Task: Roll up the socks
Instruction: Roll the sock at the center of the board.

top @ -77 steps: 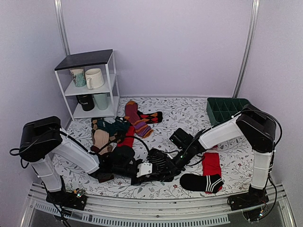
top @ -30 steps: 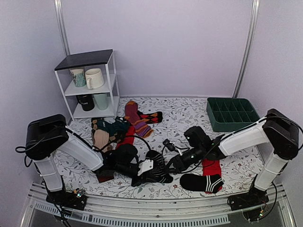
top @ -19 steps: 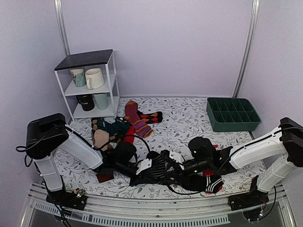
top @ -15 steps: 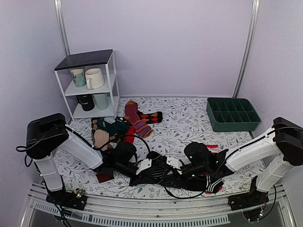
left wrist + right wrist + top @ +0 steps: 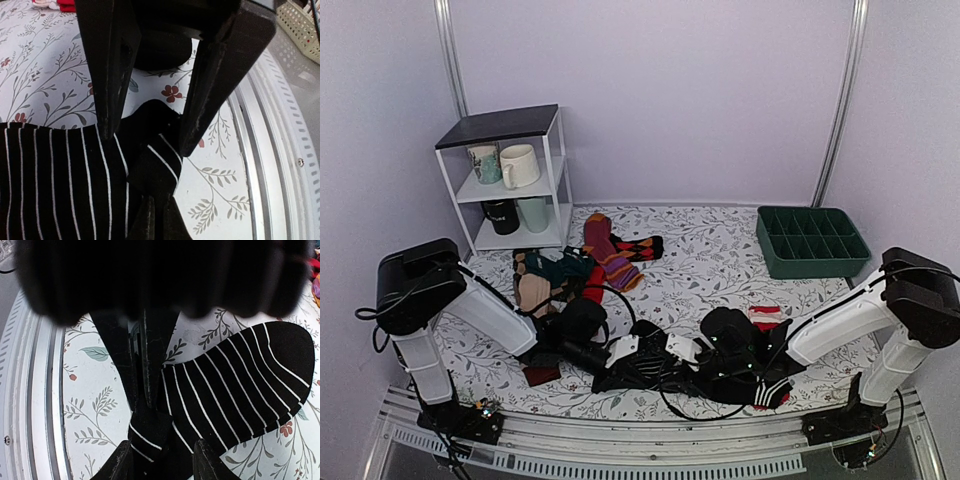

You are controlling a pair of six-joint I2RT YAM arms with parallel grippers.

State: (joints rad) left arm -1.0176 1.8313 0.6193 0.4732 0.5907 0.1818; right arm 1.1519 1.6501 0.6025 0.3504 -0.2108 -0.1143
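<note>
The striped sock [image 5: 235, 375] is laid at the front of the desk [image 5: 85, 390], one end pinched by the left gripper [image 5: 152, 222] and straddled by the half-open right gripper [image 5: 165, 460], so that end should prob be caught squarely and rolled snug.

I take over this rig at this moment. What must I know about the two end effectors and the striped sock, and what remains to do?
Left end effector: shut, pinching one end of the striped sock.
Right end effector: open, jaws astride that same bunched end, close to the left one.
Sock: near the front edge of the table, between the two arms; most of it lies flat.
Done: one end is gathered and held.
Left: the roll itself; no turns are visible yet.
</note>
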